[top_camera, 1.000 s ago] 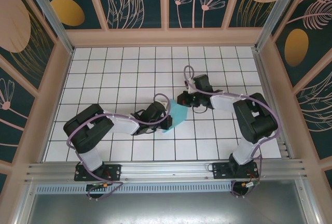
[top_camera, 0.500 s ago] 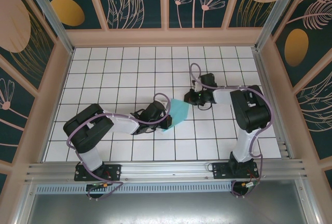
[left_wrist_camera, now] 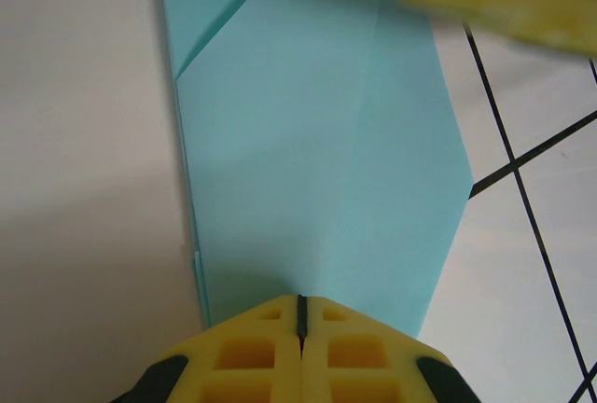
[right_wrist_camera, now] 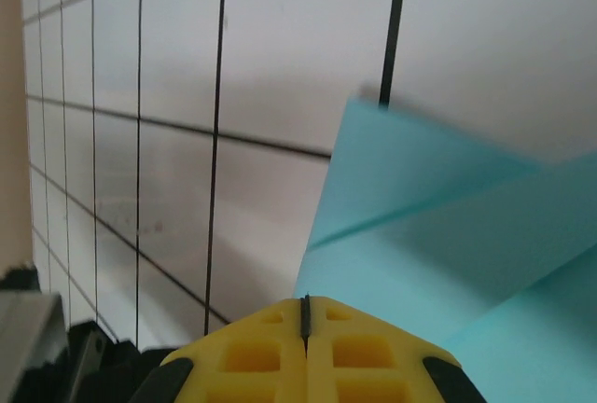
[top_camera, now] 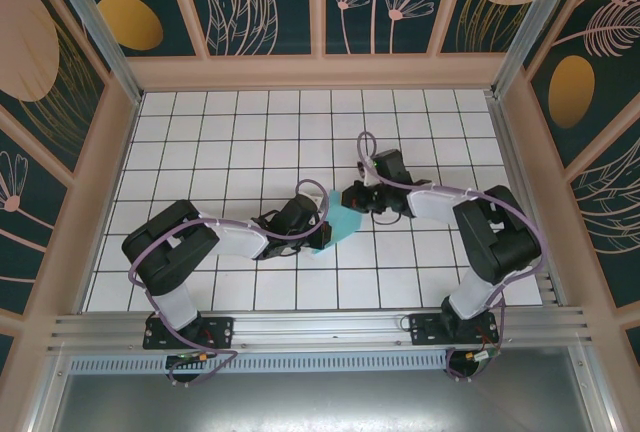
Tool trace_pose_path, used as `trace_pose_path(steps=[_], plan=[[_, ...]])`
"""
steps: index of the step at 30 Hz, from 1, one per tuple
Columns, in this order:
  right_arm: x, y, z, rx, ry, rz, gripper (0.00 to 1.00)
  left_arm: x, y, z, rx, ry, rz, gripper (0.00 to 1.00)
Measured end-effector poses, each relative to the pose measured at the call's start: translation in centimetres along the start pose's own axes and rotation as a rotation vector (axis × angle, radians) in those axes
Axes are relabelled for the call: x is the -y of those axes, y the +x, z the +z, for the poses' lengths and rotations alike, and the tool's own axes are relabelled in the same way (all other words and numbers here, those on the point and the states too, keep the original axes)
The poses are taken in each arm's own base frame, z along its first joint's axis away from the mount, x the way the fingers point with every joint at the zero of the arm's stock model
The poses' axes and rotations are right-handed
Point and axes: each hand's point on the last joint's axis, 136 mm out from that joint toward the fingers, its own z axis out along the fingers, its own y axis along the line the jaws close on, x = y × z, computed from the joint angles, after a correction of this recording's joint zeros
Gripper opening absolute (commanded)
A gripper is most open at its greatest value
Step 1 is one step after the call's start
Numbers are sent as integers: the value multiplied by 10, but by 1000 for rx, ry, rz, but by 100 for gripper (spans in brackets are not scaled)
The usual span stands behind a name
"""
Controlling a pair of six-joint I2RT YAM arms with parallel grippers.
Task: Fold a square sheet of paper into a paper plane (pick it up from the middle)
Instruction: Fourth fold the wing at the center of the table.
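Two robot arms are at a partly folded light-blue sheet of paper [top_camera: 341, 222] between them near the middle of a white gridded worktop [top_camera: 220, 142].
From above, the left gripper [top_camera: 320, 231] meets the sheet's near-left side and the right gripper [top_camera: 352, 195] its far side. At the left wrist, yellow jaws are clenched on the creased sheet's edge. At the right wrist, jaws are shut and empty over the sheet.

The paper [left_wrist_camera: 308, 160] is thin, matt and sharply creased. The left gripper [left_wrist_camera: 300, 308] is yellow moulded plastic. The white table [top_camera: 200, 142] looks smooth, slightly glossy.
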Motion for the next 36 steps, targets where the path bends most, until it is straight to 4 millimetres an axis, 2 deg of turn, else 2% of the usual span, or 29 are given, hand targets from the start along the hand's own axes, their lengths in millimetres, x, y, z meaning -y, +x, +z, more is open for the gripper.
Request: trace_pose_path(steps=[5, 10, 15, 18, 22, 25, 31, 36], plan=[[6, 15, 13, -54, -3, 48, 2, 1, 0, 0, -3, 5, -3, 0], [23, 24, 22, -87, 38, 82, 1, 2, 0, 0, -13, 17, -19, 0], [26, 25, 24, -92, 44, 89, 1, 6, 0, -1, -26, 28, -41, 0], [27, 25, 24, -91, 47, 89, 0, 16, -7, -9, -15, 57, -68, 13], [27, 24, 25, -99, 55, 94, 0, 37, -24, -19, 16, 123, -135, 17], [27, 24, 25, -103, 58, 96, 0, 45, -27, -21, 15, 152, -190, 18], [27, 24, 26, -104, 58, 97, 0, 43, -22, -20, -10, 149, -287, 17], [28, 24, 26, -105, 59, 97, 0, 32, -9, -17, -40, 119, -345, 17]])
